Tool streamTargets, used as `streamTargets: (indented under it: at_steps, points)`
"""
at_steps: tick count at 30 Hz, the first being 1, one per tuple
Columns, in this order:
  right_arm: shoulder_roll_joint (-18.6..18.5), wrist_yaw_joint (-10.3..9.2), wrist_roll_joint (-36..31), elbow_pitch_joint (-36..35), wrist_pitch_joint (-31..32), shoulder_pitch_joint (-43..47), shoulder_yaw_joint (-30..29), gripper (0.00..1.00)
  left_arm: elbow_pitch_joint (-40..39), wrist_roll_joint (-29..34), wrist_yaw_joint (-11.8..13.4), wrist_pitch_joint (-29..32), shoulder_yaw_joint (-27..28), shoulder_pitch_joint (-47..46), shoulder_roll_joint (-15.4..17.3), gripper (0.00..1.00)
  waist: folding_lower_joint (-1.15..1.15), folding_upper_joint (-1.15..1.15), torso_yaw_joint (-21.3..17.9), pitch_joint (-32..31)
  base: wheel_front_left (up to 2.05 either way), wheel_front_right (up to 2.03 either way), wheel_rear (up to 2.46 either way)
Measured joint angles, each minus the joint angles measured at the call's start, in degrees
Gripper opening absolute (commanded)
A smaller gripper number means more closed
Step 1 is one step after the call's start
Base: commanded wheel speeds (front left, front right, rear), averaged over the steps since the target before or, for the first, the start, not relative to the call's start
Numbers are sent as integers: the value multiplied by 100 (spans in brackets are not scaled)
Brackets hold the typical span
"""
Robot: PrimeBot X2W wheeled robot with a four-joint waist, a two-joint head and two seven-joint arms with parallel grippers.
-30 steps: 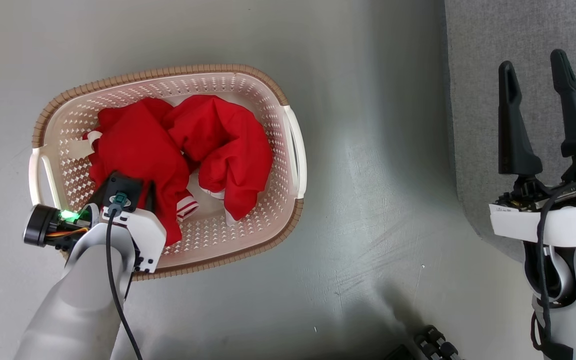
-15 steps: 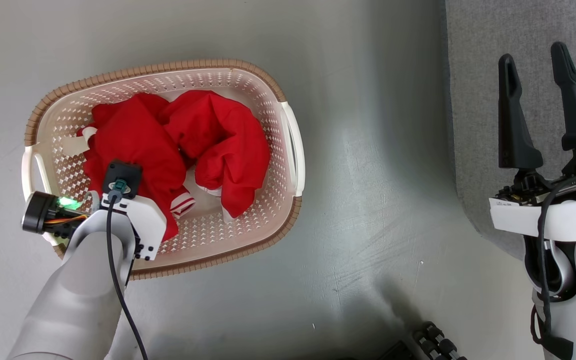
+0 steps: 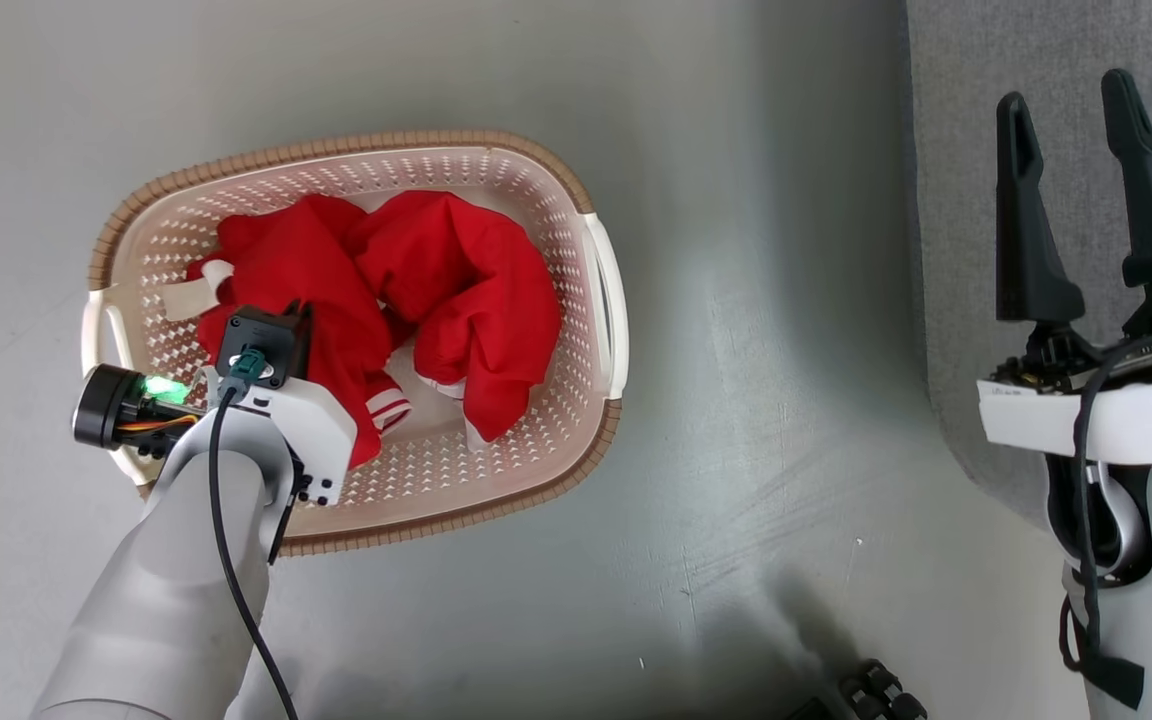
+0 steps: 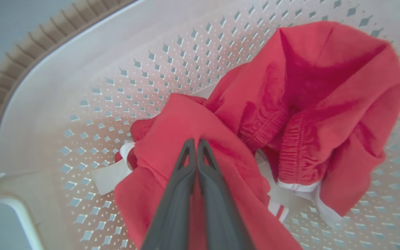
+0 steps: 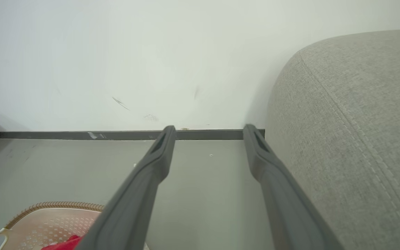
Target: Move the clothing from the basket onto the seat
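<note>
Red clothing (image 3: pixel 336 290) sits in the basket (image 3: pixel 336 150), and the left gripper (image 4: pixel 196 141) is clamped on it!

Both red pieces lie bunched together at centre left of the head view, white trim peeking out low in the pile. In the left wrist view the two dark fingers are pressed tight together, pinching a fold of the nearer piece. The basket stands on the grey floor (image 3: pixel 736 300), well apart from the seat (image 3: pixel 956 200) along the right edge. At the upper right, the right gripper (image 3: pixel 1066 90) hangs over the seat, fingers spread wide, holding nothing.
</note>
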Motion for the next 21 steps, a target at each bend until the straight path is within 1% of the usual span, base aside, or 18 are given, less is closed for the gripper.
streamTargets:
  at_steps: [3,10,13,21]
  points:
    - [-3,0,-2,13,0,-77,4,100,-65,-42,-16,-12,9,9,-22,0,0,0,31,-42,0,0,0]
    - [-8,0,-77,137,0,-85,33,100,-438,-205,-191,-35,45,42,-60,0,0,0,151,-239,0,0,0]
    - [-8,0,-104,178,0,-85,44,100,-861,-257,-205,-35,89,121,-64,0,0,0,208,-345,0,0,0]
    - [-12,0,-155,318,-1,-95,57,100,-1965,-368,-348,-35,210,373,-73,0,0,0,369,-681,0,0,0]
